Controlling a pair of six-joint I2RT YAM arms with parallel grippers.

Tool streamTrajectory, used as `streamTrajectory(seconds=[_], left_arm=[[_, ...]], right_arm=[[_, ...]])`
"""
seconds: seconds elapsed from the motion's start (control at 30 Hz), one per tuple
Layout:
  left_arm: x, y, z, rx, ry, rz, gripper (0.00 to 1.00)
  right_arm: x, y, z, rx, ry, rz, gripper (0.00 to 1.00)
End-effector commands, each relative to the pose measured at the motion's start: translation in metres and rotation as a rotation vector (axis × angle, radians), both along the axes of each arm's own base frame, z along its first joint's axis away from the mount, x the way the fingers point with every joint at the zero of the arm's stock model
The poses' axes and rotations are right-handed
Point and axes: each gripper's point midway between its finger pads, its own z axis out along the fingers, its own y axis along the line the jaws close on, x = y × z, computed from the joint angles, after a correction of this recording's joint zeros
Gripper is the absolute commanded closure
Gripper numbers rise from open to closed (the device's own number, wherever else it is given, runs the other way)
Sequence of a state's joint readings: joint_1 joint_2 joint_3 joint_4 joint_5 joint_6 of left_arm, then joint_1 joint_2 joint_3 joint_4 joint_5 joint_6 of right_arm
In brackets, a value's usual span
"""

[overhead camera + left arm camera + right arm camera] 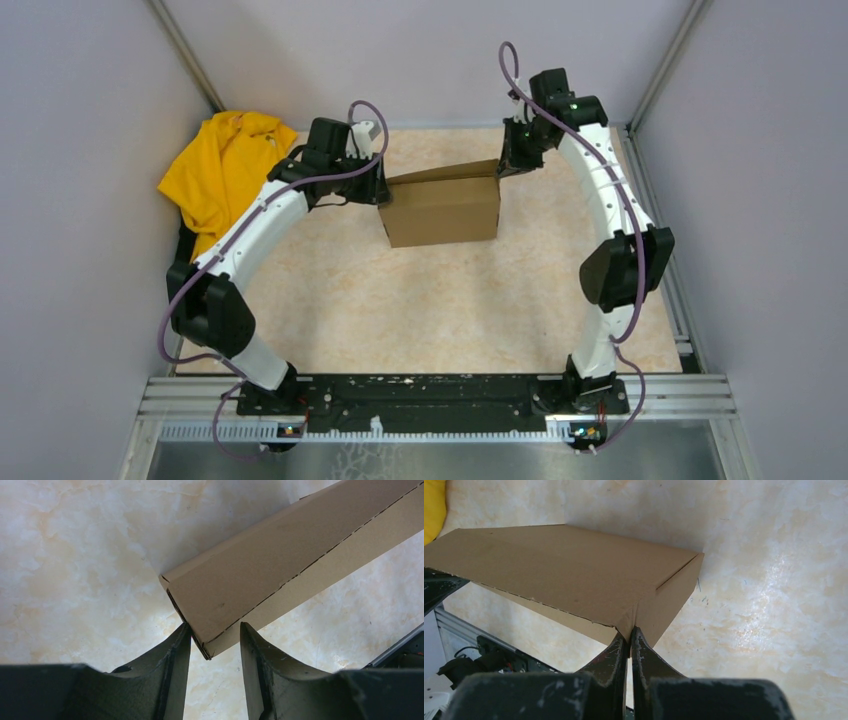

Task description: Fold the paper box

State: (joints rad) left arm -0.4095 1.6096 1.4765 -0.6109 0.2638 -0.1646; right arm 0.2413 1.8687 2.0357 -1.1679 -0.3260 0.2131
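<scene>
The paper box (440,212) sits near the far edge of the table (400,310), about midway across, with its lid not quite flat. The right gripper (630,631) is pinched shut on the lid's corner on its side. The left gripper (215,626) is open, its jaws straddling the opposite corner without clamping it. This looks like the closing step. Next, the left one probably has to press its corner down while the right steadies the lid. A yellow cloth (225,165) lies at the far left corner.
</scene>
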Motion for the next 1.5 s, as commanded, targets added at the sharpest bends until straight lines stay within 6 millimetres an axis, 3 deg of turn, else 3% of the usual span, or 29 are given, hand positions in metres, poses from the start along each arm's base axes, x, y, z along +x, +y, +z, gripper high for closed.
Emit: streamTrajectory(seconds=[0.0, 0.47, 0.87, 1.1, 1.47], left_arm=[[-0.017, -0.022, -0.012, -0.054, 0.063, -0.081, 0.53], [-0.020, -0.032, -0.018, -0.073, 0.079, -0.086, 0.48], [-0.027, -0.035, -0.028, -0.051, 0.092, -0.098, 0.42], [-0.027, -0.030, -0.014, -0.041, 0.045, -0.094, 0.34], [-0.022, -0.022, -0.009, -0.010, 0.008, -0.065, 0.33]], right_arm=[[-0.012, 0.037, 0.024, 0.167, 0.000, 0.085, 1.00], [-0.015, 0.029, 0.010, 0.138, 0.001, 0.051, 1.00], [-0.018, 0.035, 0.015, 0.185, 0.004, 0.047, 1.00], [-0.020, 0.030, 0.010, 0.147, 0.009, 0.051, 1.00], [-0.021, 0.021, -0.002, 0.094, 0.009, 0.035, 1.00]])
